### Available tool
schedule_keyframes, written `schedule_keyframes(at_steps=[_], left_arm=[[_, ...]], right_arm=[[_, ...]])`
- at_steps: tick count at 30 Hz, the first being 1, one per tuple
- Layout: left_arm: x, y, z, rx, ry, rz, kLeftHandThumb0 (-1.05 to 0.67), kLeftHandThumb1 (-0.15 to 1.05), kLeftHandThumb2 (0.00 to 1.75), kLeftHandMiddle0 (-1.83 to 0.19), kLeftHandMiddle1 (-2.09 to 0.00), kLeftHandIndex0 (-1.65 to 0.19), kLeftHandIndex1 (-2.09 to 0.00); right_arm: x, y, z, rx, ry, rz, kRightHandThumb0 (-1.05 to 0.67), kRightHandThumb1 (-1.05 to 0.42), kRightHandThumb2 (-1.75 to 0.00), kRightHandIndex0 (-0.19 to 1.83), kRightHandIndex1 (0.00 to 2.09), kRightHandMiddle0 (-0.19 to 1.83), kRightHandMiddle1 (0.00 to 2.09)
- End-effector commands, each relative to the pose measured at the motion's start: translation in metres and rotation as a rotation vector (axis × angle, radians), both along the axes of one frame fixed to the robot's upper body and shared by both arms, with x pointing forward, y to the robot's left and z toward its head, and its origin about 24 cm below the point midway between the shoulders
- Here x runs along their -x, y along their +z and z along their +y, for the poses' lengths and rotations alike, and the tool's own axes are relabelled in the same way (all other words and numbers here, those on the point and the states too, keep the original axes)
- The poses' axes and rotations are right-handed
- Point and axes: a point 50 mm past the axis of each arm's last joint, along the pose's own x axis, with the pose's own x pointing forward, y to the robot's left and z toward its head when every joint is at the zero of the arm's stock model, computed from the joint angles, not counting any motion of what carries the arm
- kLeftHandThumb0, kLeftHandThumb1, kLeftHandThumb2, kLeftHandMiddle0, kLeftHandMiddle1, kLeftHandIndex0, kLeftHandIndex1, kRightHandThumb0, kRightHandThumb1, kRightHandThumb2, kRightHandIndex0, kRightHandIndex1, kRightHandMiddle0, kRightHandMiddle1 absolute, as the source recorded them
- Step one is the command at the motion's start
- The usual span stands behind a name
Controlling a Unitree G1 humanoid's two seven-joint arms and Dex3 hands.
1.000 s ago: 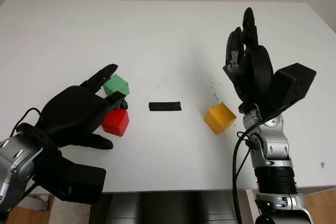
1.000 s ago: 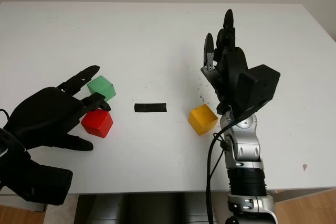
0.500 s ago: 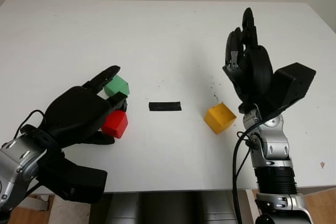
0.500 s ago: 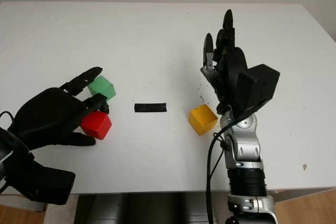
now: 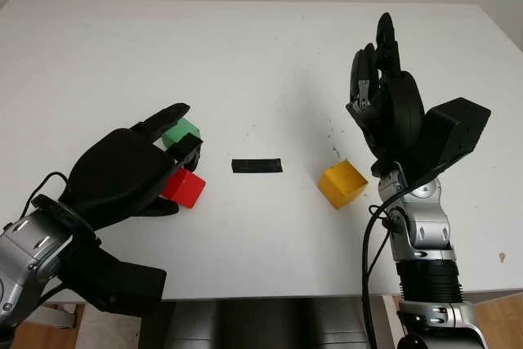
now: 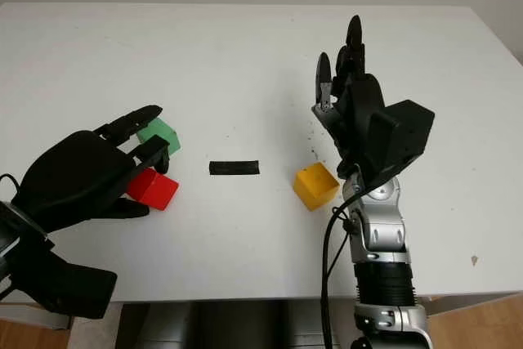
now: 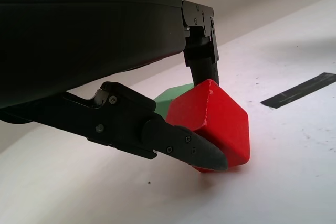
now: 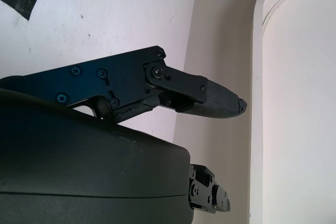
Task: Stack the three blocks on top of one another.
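Left hand (image 5: 122,173) sits over the near-left part of the white table (image 5: 245,55), well left of the black tape strip (image 5: 257,165). Its fingers (image 7: 181,145) are clenched on the red block (image 5: 183,187) – one below, one at the block's top edge, per the wrist view. The block is tilted on a corner; its lowest corner looks to be at or just off the table – can't tell which. Green block (image 5: 181,131) is just behind the red one, on the far side from the robot, partly hidden by the fingers & left of the strip.

The tape strip lies flat mid-table, btwn the two hands.

Right of the strip, a bit nearer the robot: yellow block (image 5: 341,183), alone on the table, nothing touching it.

Right hand (image 5: 384,96) is further right of the strip, raised above & behind the yellow block, pointing toward the far edge. It's released – holds nothing.
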Motion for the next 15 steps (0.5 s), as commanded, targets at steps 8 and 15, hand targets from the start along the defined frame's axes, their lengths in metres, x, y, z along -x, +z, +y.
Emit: schedule_keyframes(at_steps=[8,15], left_arm=[[-0.003,0.043,-0.014,-0.01,-0.054,-0.118,-0.44,1.05,0.12,-0.2,-0.06,-0.06,-1.68],[-0.017,0.064,-0.03,0.046,-0.13,-0.187,-0.45,1.03,0.06,-0.18,-0.04,-0.22,-1.47]], right_arm=[[0.001,0.002,-0.001,0.005,0.003,-0.005,-0.59,-1.05,-0.62,-0.19,0.0,-0.19,0.0],[0.001,0.001,0.001,0.002,0.001,-0.004,-0.6,-1.05,-0.61,-0.19,0.0,-0.19,0.0]])
